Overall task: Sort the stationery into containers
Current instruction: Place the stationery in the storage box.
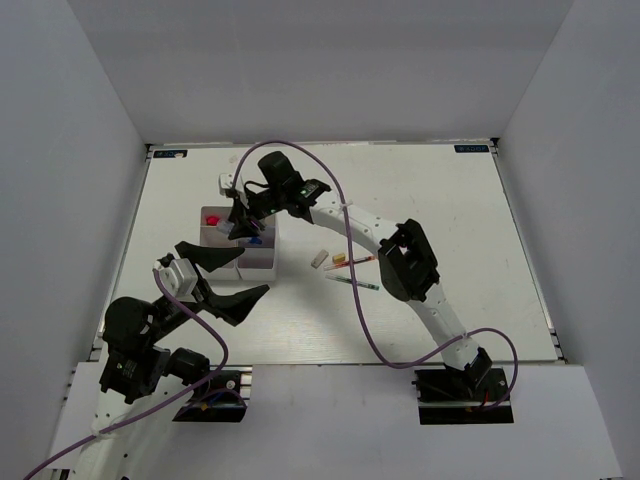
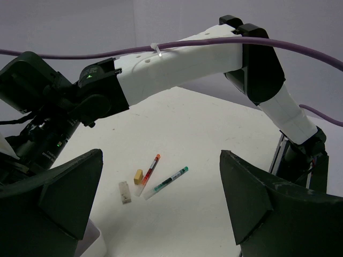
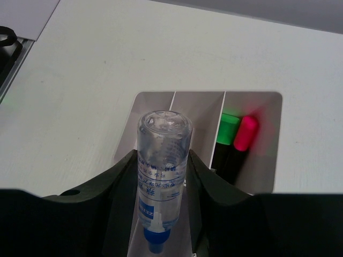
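with the right fingers (image 3: 110, 190) clamped on the tube (image 3: 162, 174) over the left end of the tray (image 3: 199, 110), lower centre of the wrist view, lower it straight into a free slot, clear of the dividers, before letting go; left fingers (image 2: 53, 201) are wide apart.

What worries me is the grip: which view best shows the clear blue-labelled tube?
Right wrist: the clear blue-labelled tube is held close-up in the right gripper, over the white tray. Top external shows only a blue speck; left wrist, nothing.
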